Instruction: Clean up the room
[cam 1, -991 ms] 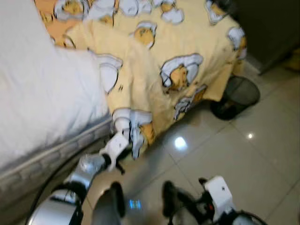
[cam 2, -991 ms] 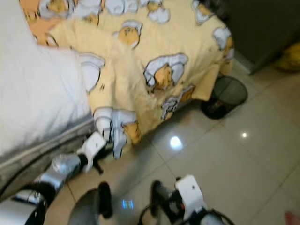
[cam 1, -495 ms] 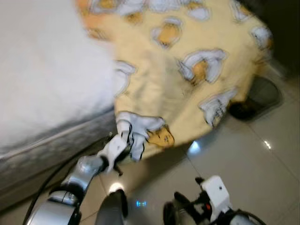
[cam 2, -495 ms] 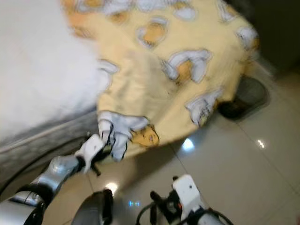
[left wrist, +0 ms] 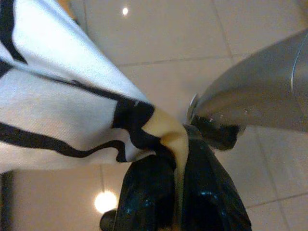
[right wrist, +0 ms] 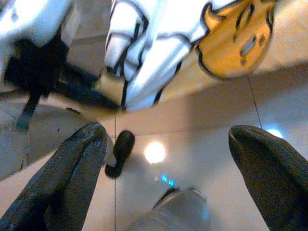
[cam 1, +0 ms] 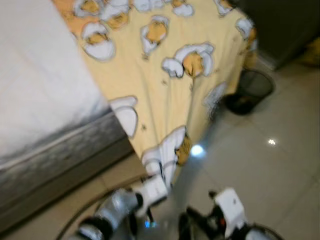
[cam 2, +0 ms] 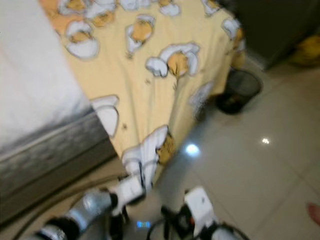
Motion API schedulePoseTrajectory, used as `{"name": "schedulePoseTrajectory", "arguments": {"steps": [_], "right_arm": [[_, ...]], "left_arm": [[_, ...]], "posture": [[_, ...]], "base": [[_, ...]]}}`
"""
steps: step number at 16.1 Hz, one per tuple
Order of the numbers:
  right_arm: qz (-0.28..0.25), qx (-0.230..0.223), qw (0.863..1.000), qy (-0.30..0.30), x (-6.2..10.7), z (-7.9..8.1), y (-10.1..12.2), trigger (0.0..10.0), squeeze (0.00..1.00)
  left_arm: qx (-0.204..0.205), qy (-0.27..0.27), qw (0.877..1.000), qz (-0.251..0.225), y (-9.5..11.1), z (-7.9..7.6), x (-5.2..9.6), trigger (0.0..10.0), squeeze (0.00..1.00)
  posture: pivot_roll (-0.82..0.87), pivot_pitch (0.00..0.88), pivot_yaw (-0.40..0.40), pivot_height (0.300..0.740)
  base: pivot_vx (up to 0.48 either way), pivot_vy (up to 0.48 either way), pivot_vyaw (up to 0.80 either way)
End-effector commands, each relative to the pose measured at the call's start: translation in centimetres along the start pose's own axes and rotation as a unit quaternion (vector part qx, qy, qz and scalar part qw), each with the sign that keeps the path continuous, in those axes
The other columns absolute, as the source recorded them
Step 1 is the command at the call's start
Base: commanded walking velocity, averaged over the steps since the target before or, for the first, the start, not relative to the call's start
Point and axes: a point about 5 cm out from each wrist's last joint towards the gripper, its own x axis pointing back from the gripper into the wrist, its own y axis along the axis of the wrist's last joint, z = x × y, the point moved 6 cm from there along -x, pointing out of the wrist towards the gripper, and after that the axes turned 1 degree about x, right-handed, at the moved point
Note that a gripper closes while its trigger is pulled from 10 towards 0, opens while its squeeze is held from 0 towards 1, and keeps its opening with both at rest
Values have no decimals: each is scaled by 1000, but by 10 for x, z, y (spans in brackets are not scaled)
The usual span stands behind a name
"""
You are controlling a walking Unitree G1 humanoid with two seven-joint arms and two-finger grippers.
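Blanket [cam 1: 165, 75], yellow w/ cartoon print, is draped over the bed [cam 1: 40, 100], one corner hanging off the foot end toward the tiled floor [cam 1: 260, 165]. Left gripper [left wrist: 175, 192] has that corner pinched, black fingers closed tight on the fabric edge. Right gripper [right wrist: 168, 159] sits low over the tiles just beside it, fingers spread wide, nothing in them. Head views are blurred, so how much cloth is caught is prob. small. To do it well: keep the pinch firm, pull steady along the bed, avoid dragging cloth on the floor or toward the dark mesh bin [cam 1: 252, 87].
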Motion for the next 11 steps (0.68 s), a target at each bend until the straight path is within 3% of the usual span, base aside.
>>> {"name": "schedulePoseTrajectory", "arguments": {"steps": [1, 3, 5, 7, 8, 9, 10, 11], "right_arm": [[13, -4, 1000, 5, 2, 3, -8, 10000, 0], [13, -3, 1000, 7, 0, 4, -8, 10000, 0], [3, -1, 1000, 1, -4, 1, -3, 10000, 0], [-36, 1, 999, -27, -11, -12, 16, 10000, 0], [-78, 1, 996, -50, -14, -24, 39, 10000, 0], [-111, 4, 992, -63, -16, -32, 59, 10000, 0], [-119, 7, 991, -65, -18, -35, 64, 10000, 0], [-152, 12, 985, -74, -19, -45, 86, 10000, 0]], "left_arm": [[-34, -56, 997, 38, -11, -35, -10, 10000, 1000], [-50, -78, 995, 38, -6, -48, -16, 10000, 1000], [-34, -56, 997, 28, -4, -43, -16, 10000, 1000], [8, 44, 998, -36, 7, 1, 1, 10000, 1000], [69, 118, 983, -121, 30, 41, 22, 10000, 1000], [85, 163, 969, -167, 42, 67, 43, 10000, 1000], [84, 169, 967, -173, 44, 72, 47, 10000, 1000], [68, 177, 966, -175, 45, 79, 59, 10000, 1000]], "posture": [[-294, 219, -35, 732], [-290, 213, -34, 732], [-289, 201, -27, 732], [-276, 176, -15, 732], [-254, 141, 0, 732], [-234, 117, 5, 732], [-230, 110, 6, 732], [-201, 70, 12, 732]], "base": [[0, 0, 0], [0, 0, 0], [0, 0, 0], [0, 0, 0], [0, 0, 0], [0, 0, 0], [0, 0, 0], [0, 0, 0]]}}
